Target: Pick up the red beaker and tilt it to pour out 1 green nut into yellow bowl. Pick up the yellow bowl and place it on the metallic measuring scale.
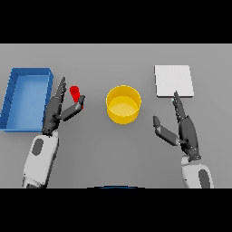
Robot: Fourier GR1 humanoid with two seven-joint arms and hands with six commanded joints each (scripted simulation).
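Left robot hand beside upright red beaker.

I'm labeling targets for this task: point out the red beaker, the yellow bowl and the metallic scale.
red beaker (74,93): head view, on its upper red side.
yellow bowl (123,116): head view, on its front outer wall.
metallic scale (174,80): head view, middle of its flat top.

Both arms are showing white rounded forearm shells, each carrying a dark grey oval inset just behind the wrist. Dark grey left hand and dark grey right hand are showing slim segmented fingers and a thicker thumb, matte finish.
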